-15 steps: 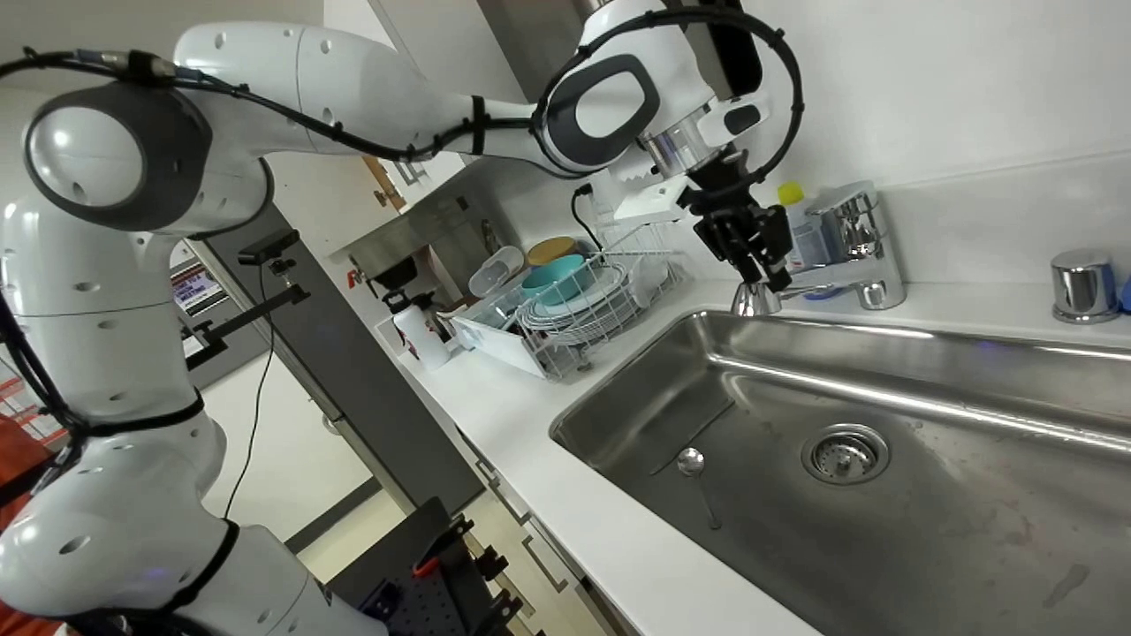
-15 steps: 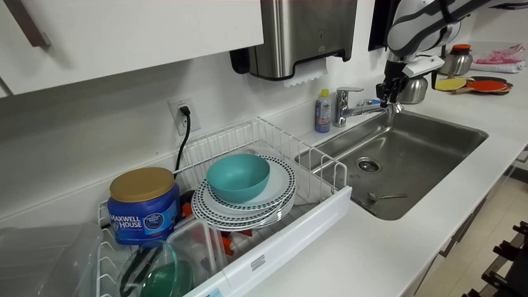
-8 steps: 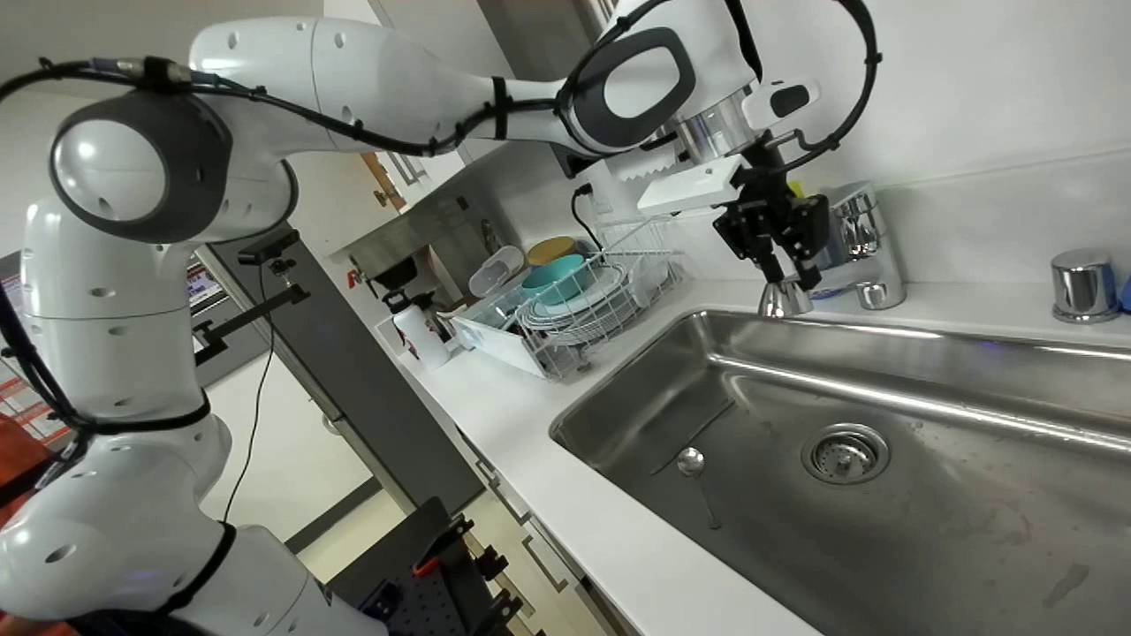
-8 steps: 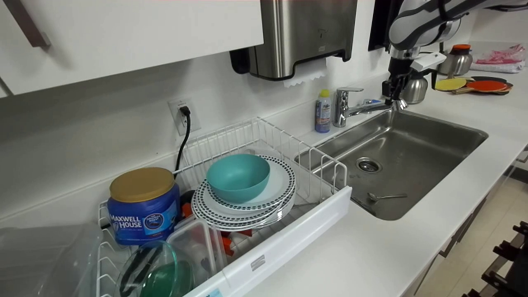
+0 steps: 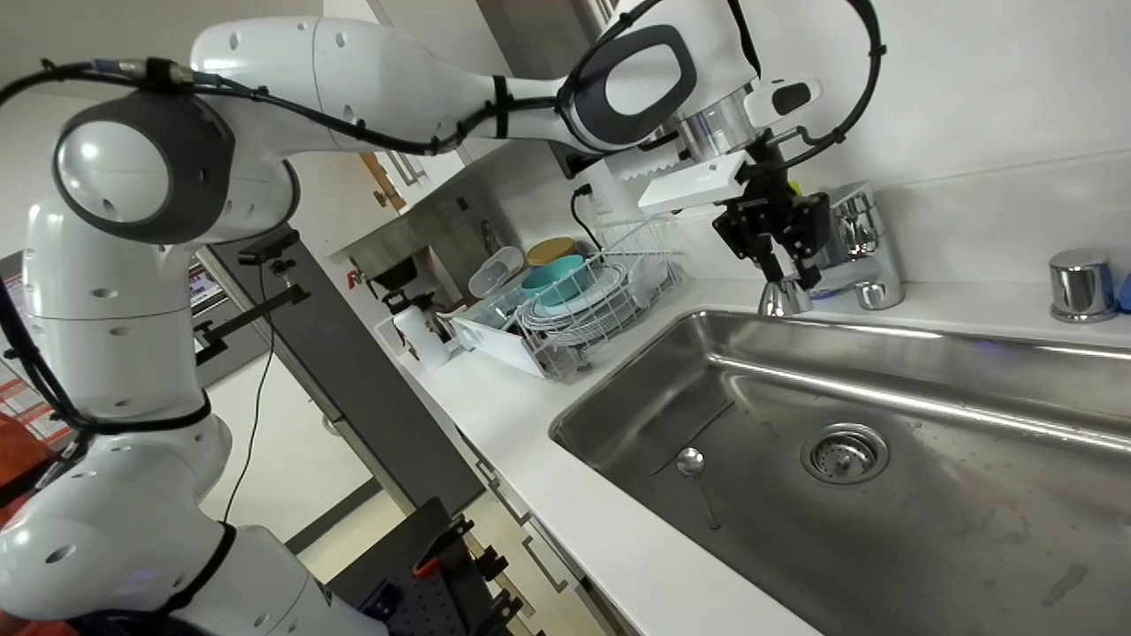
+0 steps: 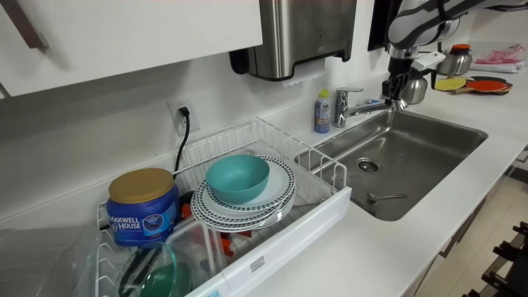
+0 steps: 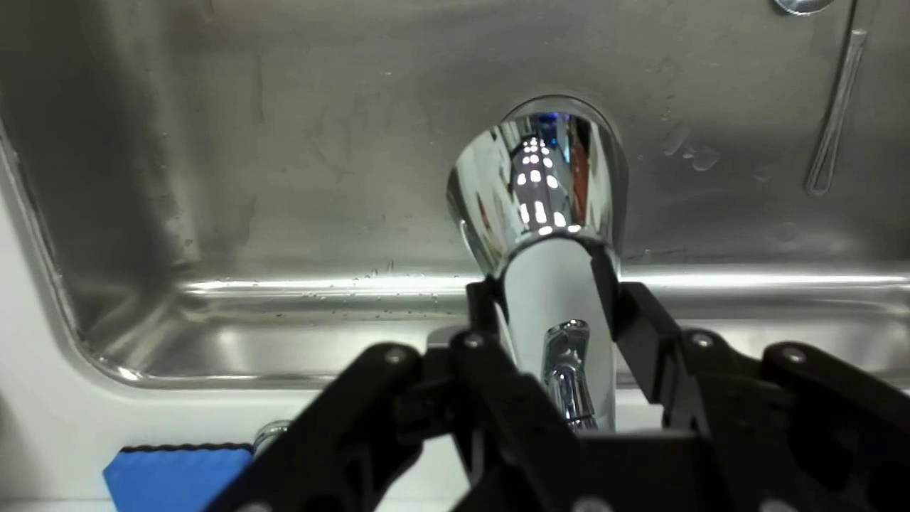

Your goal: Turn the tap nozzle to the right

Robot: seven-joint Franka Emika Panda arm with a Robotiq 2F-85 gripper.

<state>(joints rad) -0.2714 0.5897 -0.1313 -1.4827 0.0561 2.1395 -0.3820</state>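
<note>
OK, counting one tap nozzle [image 7: 554,270], one sink [image 6: 425,152], one drain [image 6: 368,165], one teal bowl [image 6: 238,179], one yellow-capped can [image 6: 323,112], one blue tub [image 6: 143,208]. As for the nozzle: lies gripped in the half-open hand [image 7: 558,299], between two black fingers [image 7: 483,313], with the flared head [image 7: 547,178] out past the tips. Reads "MAXWELL HOUSE" on the tub; too small to make out on the can.

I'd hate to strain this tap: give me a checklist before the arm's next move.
1. Spout between the fingers of the end effector: ok, one either side.
2. Firm contact on both sides: cannot tell.
3. Spray can apart from the end effector: ok.
4. Spoon out of the way: ok, down in the sink.
5. Whole spout in sight: not ok, partly covered in both exterior views.
6. Spout far enough right: cannot tell.
</note>
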